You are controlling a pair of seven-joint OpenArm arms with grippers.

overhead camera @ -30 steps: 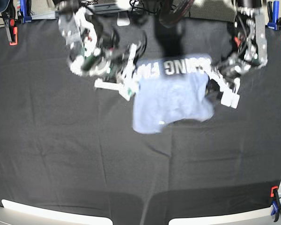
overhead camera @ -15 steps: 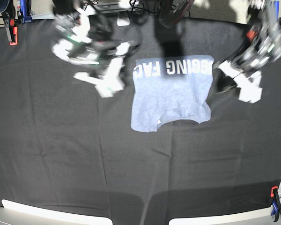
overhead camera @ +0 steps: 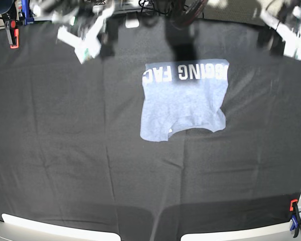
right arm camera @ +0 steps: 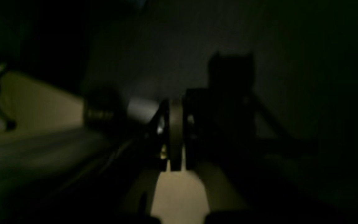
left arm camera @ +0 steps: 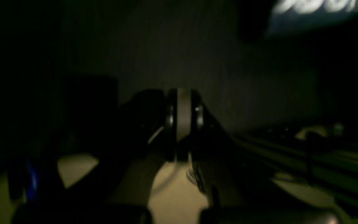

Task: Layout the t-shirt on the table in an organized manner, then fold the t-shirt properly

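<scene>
1. Right gripper (overhead camera: 85, 47), at the far left of the base view, about 10 o'clock from the shirt. It is blurred there, but the right wrist view shows its fingers (right arm camera: 175, 137) pressed together with nothing between them. It is well apart from the cloth.

2. The t-shirt (overhead camera: 183, 108) lies folded into a compact, roughly rectangular packet on the table (overhead camera: 65, 165), a little beyond the table's middle and slightly right of centre.
   - The band of white lettering runs along the far edge, left to right.
   - The near edge is uneven, with a curved notch near its middle.
   - The packet's long axis runs left to right, though it is not much longer than wide.

3. Left gripper (overhead camera: 291, 37), at the far right corner, about 2 o'clock from the shirt. The left wrist view shows its fingers (left arm camera: 183, 118) closed flat on each other, holding nothing. In that view the shirt's lettering shows only as a blur at the upper right.

4. Judgement: neither arm is clearly nearer, since both sit at the far edge flanking the shirt. Any further tidying means reaching in towards 6 o'clock, each arm towards its own side edge. The fold looks largely done.
</scene>
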